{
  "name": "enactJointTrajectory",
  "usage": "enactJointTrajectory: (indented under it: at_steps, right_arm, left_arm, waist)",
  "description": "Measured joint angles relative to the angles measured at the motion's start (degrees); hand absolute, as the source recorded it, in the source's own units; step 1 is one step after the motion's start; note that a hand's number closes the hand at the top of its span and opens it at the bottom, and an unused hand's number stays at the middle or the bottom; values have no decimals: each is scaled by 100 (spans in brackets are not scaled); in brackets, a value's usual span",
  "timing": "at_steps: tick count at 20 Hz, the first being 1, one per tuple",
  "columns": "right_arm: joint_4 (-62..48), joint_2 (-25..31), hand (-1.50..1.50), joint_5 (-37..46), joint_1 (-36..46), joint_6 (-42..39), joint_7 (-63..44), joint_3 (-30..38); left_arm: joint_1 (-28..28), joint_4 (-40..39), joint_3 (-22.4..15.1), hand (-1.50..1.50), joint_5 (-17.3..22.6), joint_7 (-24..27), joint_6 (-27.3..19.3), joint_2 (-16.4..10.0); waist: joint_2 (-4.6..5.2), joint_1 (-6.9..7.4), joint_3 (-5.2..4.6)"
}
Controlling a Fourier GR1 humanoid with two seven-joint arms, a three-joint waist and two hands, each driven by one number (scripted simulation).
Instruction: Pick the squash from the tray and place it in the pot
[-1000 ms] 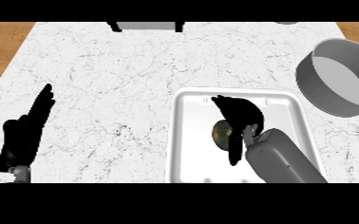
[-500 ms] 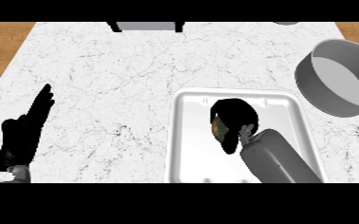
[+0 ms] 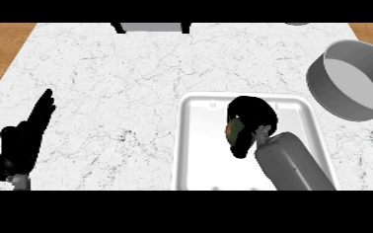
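My hands
Right hand [image 3: 251, 118] curls, fingers clasped downward; left hand [image 3: 25, 140] rests with fingers straight, well to its left.

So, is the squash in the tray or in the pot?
In the tray: the right hand curls round the squash over the tray's floor. The pot holds nothing visible.

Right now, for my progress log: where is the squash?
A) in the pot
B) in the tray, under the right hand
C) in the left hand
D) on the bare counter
B: the right hand curls over the squash inside the tray; the pot stands apart.
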State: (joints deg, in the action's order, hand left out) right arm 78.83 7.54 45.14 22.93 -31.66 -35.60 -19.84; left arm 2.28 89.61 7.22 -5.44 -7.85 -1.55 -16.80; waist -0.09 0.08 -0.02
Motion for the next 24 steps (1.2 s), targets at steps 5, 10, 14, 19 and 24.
enactJointTrajectory:
  at_steps: [5,10,14,19,24]
  right_arm:
    - [-297,65,150,129,215,789,-659,990]
    - [-7,171,150,727,339,1271,-1254,1042]
    - [568,449,150,1355,565,1424,-1652,917]
    - [1255,858,150,2173,928,1582,-1953,935]
    - [1876,906,150,2409,1035,1777,-2053,1322]
  left_arm:
    - [45,-4,-15,0,-22,55,-3,43]
    - [87,-74,48,0,-5,131,49,35]
    - [17,-45,59,0,-24,17,38,29]
    - [41,26,22,0,-82,-20,1,77]
    - [-50,73,74,0,-59,-119,33,60]
  waist:
    - [15,2,3]
    - [3,-4,1]
    - [-16,-36,-1]
    - [-28,-47,-3]
    - [-14,-37,0]
